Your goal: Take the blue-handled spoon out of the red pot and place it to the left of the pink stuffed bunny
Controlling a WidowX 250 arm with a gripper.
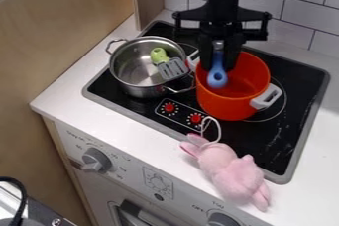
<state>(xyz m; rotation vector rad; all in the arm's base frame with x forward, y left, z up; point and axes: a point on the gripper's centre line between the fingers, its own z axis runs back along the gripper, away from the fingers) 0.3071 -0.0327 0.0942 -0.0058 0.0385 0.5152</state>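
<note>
My gripper [220,64] hangs over the orange-red pot [228,108], shut on a blue utensil [217,77] whose handle end with a hole points down into the pot's opening. To the left stands a silver metal pot [136,69]. A spatula with a green handle [159,55] and a grey slotted head [173,69] rests in it, the head over the rim. A pink plush toy [232,173] lies at the front edge of the stove, its white loop touching the cooktop.
Both pots stand on the black cooktop [265,145], which has red knobs [169,107] near its front left. A wooden panel [73,27] rises on the left, and a white tiled wall [295,17] stands behind. Oven knobs [96,159] line the front.
</note>
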